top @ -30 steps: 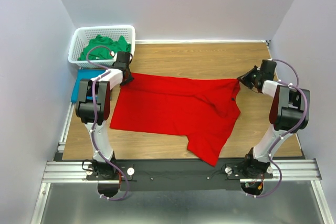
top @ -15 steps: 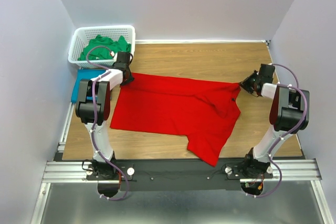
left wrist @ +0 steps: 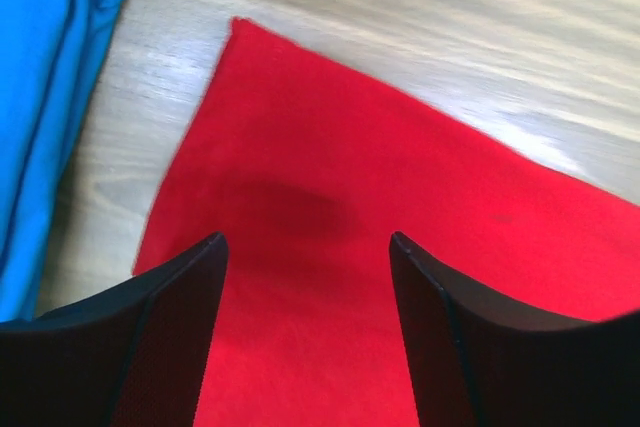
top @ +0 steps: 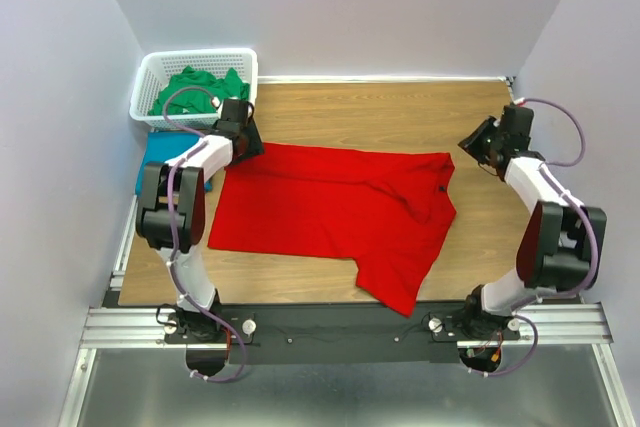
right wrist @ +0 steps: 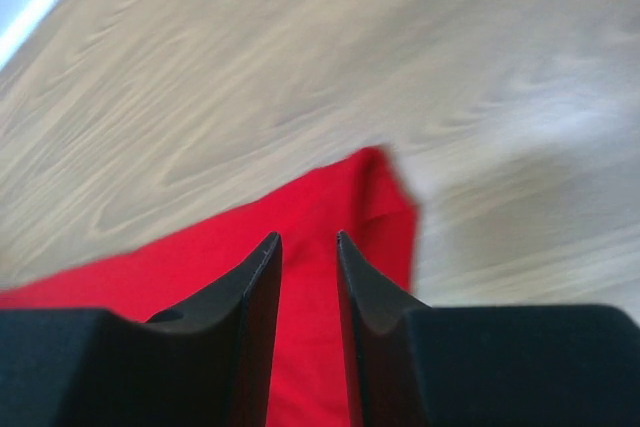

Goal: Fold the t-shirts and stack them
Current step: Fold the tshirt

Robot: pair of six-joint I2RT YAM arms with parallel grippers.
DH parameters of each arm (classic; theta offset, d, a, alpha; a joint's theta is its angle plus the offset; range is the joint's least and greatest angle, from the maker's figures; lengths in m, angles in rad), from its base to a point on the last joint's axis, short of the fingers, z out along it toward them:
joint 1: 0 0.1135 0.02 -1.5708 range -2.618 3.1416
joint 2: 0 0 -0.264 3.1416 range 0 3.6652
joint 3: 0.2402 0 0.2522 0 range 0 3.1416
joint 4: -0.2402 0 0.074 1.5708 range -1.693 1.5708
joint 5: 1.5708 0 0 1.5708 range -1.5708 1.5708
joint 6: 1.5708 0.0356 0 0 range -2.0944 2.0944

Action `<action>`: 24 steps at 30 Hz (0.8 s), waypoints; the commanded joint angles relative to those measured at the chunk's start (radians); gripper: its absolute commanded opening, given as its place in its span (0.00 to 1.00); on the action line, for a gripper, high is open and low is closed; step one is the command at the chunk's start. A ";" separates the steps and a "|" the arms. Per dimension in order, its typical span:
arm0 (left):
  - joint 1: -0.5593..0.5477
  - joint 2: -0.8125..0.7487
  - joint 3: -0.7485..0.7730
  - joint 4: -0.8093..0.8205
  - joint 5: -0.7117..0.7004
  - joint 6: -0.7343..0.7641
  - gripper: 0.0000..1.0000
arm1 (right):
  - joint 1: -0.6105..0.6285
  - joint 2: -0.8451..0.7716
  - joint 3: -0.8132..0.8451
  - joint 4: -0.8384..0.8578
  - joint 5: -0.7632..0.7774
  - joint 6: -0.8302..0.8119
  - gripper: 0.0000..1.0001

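The red t-shirt [top: 330, 202] lies spread on the wooden table, its lower right part sticking out toward the near edge. My left gripper [top: 245, 137] hangs over the shirt's far left corner [left wrist: 400, 207], and its jaws [left wrist: 305, 239] stand wide open with nothing between them. My right gripper [top: 470, 147] is just off the far right corner [right wrist: 370, 207], its jaws [right wrist: 307, 237] a little apart and empty. A teal t-shirt [top: 155, 157] lies folded at the left table edge [left wrist: 40, 97]. The green t-shirt [top: 195, 87] sits crumpled in the basket.
A white lattice basket [top: 200, 53] stands at the far left corner of the table. Bare wood [top: 400, 112] runs along the back, with walls close on both sides. The arm bases and a metal rail [top: 340, 325] line the near edge.
Both grippers have opened and let go of the red shirt's far corners. The right arm has lifted and drawn back to the right, and that corner has settled flat.
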 commanded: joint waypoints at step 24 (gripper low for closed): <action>-0.075 -0.883 -0.562 0.179 -0.075 0.113 0.70 | 0.578 -0.192 -0.228 -0.330 0.159 -0.073 0.45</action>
